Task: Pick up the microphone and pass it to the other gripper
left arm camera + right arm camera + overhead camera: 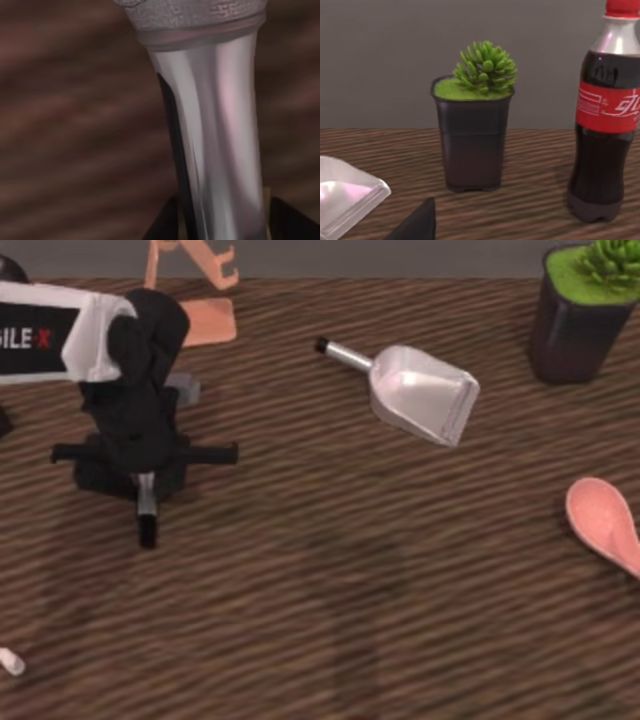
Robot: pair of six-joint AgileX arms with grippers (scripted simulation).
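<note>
Left pincer [147, 502] is down over the bench [330, 580], well to the left of the silver scoop [420, 392], and its fingers are clamped on the microphone [148, 515]. From above, part of the silver stem and the black handle tip poke out below the pincer. Up close on the left wrist view, the microphone [215, 140] fills the picture: shiny stem, grey mesh head at the far end, black fingers [160, 227] hugging either side of the stem. Beyond the scoop sits a potted succulent [585, 300], and a pink spoon [605, 522] lies below that pot. The right wrist view takes in the pot [472, 135], a cola bottle [606, 115] and the scoop's edge [345, 200]; the right pincer's state I cannot tell.
</note>
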